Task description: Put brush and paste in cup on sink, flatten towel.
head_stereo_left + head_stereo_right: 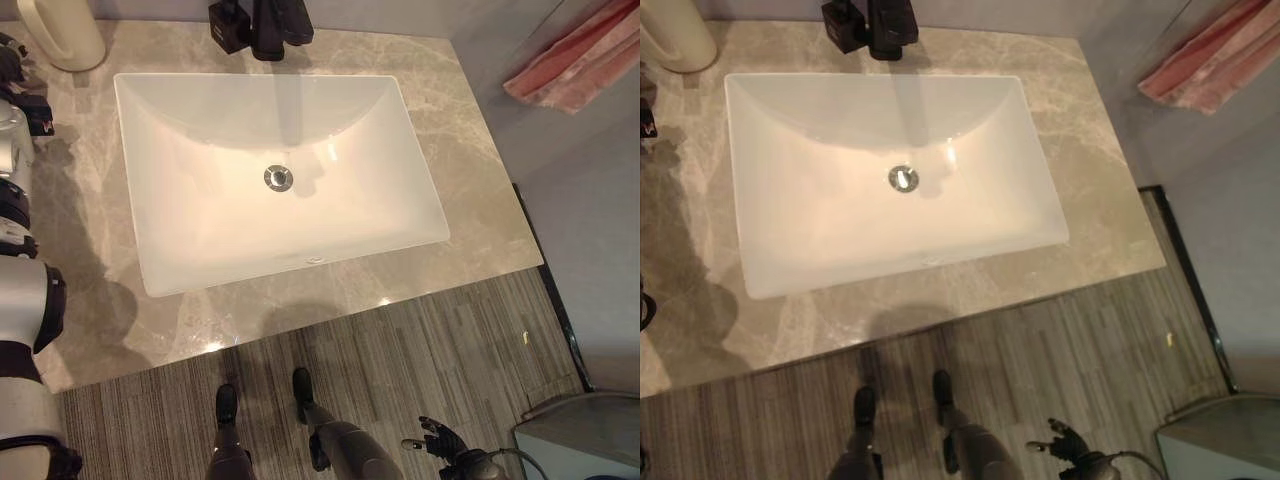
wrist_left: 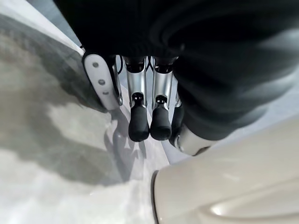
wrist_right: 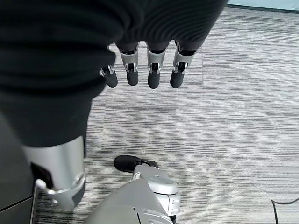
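sink [image 1: 200, 240]: one white rectangular basin sunk in the desk [image 1: 470, 200] (grey marble top), one metal drain [image 1: 278, 178] near its middle
tap [image 1: 268, 25]: one, black, at the back edge of the basin, top cut off by the frame
cup [image 1: 62, 32]: one cream cup at the back left corner of the desk, upper part cut off, so what is inside cannot be made out; it shows close up in the left wrist view [image 2: 233, 186], rim not seen
towel [image 1: 580, 55]: one pink towel, off the desk to the back right, hanging in bunched folds, partly out of frame
left hand [image 2: 145, 116]: over the desk just beside the cup, fingers curled, nearly shut, grasping nothing (thumb hard to make out); in the head views the arm runs along the left edge
right hand [image 3: 140, 74]: hanging low over the striped carpet floor [image 3: 233, 140], well apart from the desk, fingers straight, released, nothing in it; small and dark in the left eye view [image 1: 440, 438]
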You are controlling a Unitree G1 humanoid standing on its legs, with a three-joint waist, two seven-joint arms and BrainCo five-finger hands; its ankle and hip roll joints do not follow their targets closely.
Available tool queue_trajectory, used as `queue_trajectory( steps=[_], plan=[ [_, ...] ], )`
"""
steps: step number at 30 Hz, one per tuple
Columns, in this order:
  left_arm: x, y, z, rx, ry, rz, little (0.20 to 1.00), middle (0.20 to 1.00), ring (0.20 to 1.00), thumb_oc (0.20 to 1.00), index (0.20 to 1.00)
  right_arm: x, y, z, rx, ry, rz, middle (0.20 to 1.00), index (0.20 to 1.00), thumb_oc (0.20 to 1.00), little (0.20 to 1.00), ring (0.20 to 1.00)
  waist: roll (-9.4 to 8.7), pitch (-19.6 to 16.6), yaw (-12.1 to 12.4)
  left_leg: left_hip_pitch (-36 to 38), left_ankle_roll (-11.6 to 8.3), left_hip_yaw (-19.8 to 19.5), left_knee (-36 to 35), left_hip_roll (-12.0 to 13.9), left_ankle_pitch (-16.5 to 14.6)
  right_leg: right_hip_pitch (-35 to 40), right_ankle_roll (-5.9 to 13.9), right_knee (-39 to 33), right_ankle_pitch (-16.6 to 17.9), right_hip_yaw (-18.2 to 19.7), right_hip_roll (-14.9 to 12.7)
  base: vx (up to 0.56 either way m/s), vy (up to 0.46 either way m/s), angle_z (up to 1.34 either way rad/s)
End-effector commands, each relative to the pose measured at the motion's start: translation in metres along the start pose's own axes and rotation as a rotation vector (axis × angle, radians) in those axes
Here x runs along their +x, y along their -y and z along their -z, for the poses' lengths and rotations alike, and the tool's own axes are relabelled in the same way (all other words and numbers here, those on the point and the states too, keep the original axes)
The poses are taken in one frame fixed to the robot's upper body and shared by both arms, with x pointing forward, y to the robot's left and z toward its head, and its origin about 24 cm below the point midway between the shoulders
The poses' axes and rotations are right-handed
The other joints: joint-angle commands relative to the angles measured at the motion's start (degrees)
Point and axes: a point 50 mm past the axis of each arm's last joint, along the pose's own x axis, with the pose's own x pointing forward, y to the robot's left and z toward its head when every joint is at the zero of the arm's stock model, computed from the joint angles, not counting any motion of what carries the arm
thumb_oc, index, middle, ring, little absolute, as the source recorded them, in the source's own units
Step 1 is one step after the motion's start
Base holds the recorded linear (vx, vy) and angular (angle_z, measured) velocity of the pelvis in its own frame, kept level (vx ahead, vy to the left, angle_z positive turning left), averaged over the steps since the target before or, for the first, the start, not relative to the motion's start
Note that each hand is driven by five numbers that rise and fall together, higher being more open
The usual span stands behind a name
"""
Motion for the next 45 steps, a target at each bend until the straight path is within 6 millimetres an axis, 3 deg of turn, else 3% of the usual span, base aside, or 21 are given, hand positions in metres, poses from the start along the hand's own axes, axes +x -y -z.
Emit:
queue_trajectory(
  steps=[1,10,17,24,30,33,36,39,42,45],
  plan=[
    [-0.003,0.01,0.018,0.1,-0.026,0.056,0.2,0.2,0.2,0.2,0.2,-0.01,0.031,0.01,-0.023,-0.018,0.065,1.0,1.0,1.0,1.0,1.0,2.89,1.5,-0.3,2.0,1.36,-0.6,0.1,1.3,-3.1,0.3,4.97,-0.1,-1.9,-1.4,-2.3,0.0,0.0,0.0],
    [-0.01,0.034,0.013,0.197,0.101,0.171,0.2,0.2,0.2,0.2,0.2,-0.014,0.039,0.008,-0.043,-0.003,0.07,1.0,1.0,1.0,1.0,1.0,3.66,1.4,-0.3,1.4,1.25,-0.4,0.1,0.8,-2.9,-0.2,4.92,-0.1,-2.1,-1.3,-2.5,0.0,0.0,0.0],
    [-0.014,0.04,0.015,0.233,0.15,0.218,0.2,0.2,0.2,0.2,0.2,-0.017,0.045,0.01,-0.065,-0.006,0.072,1.0,1.0,1.0,1.0,1.0,3.47,1.3,-0.3,0.6,1.05,-0.5,0.1,0.9,-2.7,-0.8,4.96,-0.1,-2.1,-1.5,-2.5,0.0,0.0,0.0],
    [-0.01,0.03,0.016,0.27,0.135,0.13,0.2,0.2,0.2,0.2,0.2,-0.018,0.046,0.011,-0.074,-0.007,0.072,1.0,1.0,1.0,1.0,1.0,3.02,1.2,-0.4,-0.2,1.06,-0.4,0.1,1.0,-2.4,-1.5,5.12,-0.1,-1.9,-1.5,-2.4,0.0,0.0,0.0],
    [-0.003,0.003,0.019,0.278,0.046,-0.045,0.2,0.2,0.2,0.2,0.2,-0.015,0.044,0.01,-0.022,0.001,0.103,1.0,1.0,1.0,1.0,1.0,3.26,0.8,-1.1,-0.3,0.97,-0.3,0.1,1.1,-2.5,-1.7,5.18,-0.1,-1.7,-1.0,-2.4,0.01,0.0,-0.01],
    [-0.002,0.009,0.006,0.264,0.074,-0.048,0.2,0.2,0.2,0.2,0.2,-0.015,0.049,0.005,-0.02,0.031,0.118,1.0,1.0,1.0,1.0,1.0,4.11,0.7,-1.2,-0.3,0.97,-0.9,0.1,1.0,-2.5,-1.5,5.08,-0.1,-1.9,-1.0,-2.6,0.03,-0.004,-0.01],
    [-0.002,0.008,-0.002,0.264,0.1,-0.062,0.2,0.2,0.2,0.2,0.2,-0.017,0.075,-0.008,0.028,0.068,0.219,1.0,1.0,1.0,1.0,1.0,5.07,1.0,-1.3,0.0,1.03,-0.8,0.1,0.9,-2.7,-1.4,5.11,-0.1,-2.0,-0.7,-2.6,0.0,0.0,0.0],
    [-0.003,0.012,-0.01,0.263,0.129,-0.048,0.2,0.2,0.2,0.2,0.2,-0.018,0.085,-0.01,0.064,0.068,0.26,1.0,1.0,1.0,1.0,1.0,5.36,1.2,-1.5,-0.4,0.96,-0.7,0.1,0.9,-2.4,-1.9,5.13,-0.1,-1.8,-0.6,-2.7,0.0,0.0,0.0],
    [-0.003,0.014,-0.011,0.27,0.149,-0.037,0.2,0.2,0.2,0.2,0.2,-0.018,0.088,-0.012,0.061,0.069,0.274,1.0,1.0,1.0,1.0,1.0,5.44,1.2,-1.5,-0.4,0.93,-0.5,0.1,1.0,-2.4,-2.2,5.08,-0.1,-1.7,-0.4,-2.6,0.0,-0.004,-0.01],
    [-0.006,0.021,-0.016,0.291,0.218,0.001,0.2,0.2,0.2,0.2,0.2,-0.018,0.076,-0.006,0.011,0.057,0.216,1.0,1.0,1.0,1.0,1.0,5.04,1.4,-1.7,-0.8,0.74,0.1,0.1,1.4,-2.4,-2.7,4.94,-0.1,-1.8,-0.2,-2.1,-0.01,-0.026,-0.02]
  ],
)
